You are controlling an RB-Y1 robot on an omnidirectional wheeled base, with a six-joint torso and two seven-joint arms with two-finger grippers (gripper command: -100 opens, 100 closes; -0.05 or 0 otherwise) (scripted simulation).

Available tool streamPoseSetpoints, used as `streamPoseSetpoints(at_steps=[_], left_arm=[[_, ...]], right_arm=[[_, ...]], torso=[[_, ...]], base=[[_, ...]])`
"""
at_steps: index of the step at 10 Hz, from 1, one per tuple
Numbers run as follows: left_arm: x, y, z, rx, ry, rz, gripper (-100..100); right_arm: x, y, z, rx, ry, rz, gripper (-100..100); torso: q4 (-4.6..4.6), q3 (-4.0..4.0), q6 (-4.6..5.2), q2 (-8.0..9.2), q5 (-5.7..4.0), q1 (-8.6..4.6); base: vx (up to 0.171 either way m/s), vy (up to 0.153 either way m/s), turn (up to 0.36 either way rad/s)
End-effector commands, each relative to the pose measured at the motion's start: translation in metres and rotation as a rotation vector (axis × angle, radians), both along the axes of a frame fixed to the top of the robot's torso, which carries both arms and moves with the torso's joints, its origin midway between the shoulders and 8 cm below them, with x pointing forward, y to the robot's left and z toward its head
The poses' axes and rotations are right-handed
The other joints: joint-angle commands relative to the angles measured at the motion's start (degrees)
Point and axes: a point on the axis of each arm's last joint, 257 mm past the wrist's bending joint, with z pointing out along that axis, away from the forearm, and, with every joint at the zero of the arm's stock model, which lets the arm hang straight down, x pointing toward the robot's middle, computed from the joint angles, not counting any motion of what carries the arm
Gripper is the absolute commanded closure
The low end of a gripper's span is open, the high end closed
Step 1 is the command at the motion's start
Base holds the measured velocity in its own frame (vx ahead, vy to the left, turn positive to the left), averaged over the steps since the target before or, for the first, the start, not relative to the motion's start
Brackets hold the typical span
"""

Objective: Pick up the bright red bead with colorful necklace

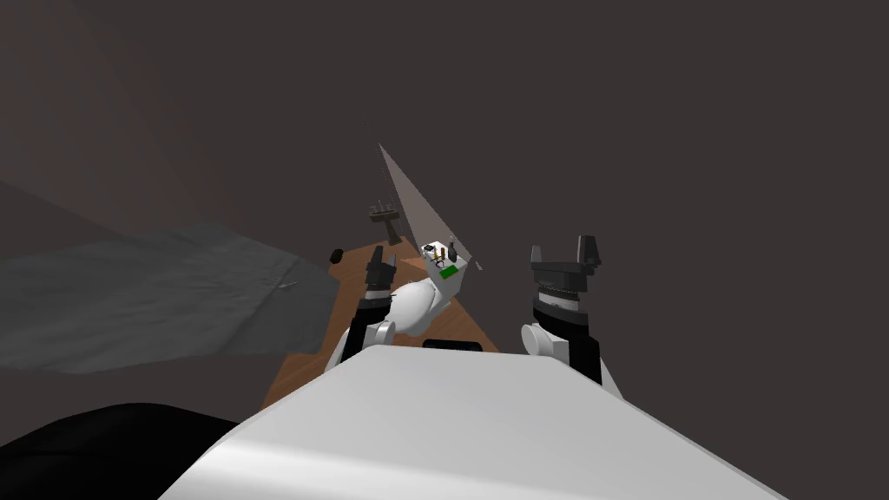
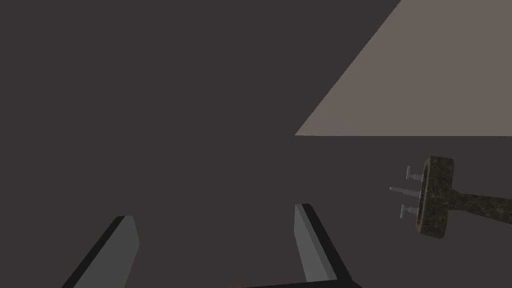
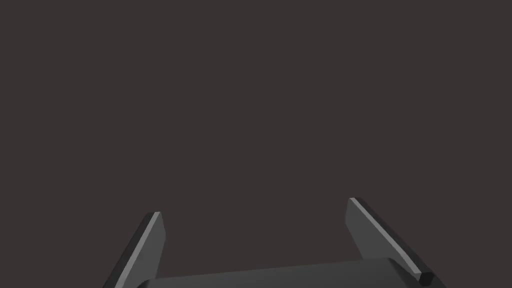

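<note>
Holding nothing: L gripper [image 2: 212, 212] fingers wide apart; R gripper [image 3: 253, 206] same.

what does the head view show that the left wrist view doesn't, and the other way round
Head view alone: the brown wooden floor, a grey crumpled sheet, a white surface holding small items too small to name, and the right gripper, open. Left wrist view alone: the sink's three grey taps told apart, and the left fingers standing open. Both: the dark mottled pedestal sink, the pale slanted plane and the left gripper.
</note>
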Motion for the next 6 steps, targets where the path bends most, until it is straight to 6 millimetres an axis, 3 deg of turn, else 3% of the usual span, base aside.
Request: streamPoseSetpoints(at_steps=[1, 6], left_arm=[[0.006, -0.004, -0.009, 0.024, 0.033, -0.019, -100], [0.029, -0.013, -0.044, 0.050, 0.153, -0.051, -100]], right_arm=[[0.000, 0.000, 0.000, 0.000, 0.000, 0.000, 0], [0.000, 0.000, 0.000, 0.000, 0.000, 0.000, 0]], torso=[[0.00, 0.00, 0.00, 0.00, 0.00, 0.00], [-0.03, -0.08, 0.01, -0.14, 0.01, 0.03]], base=[[0.015, 0.003, -0.045], [0.033, 0.008, -0.056]])
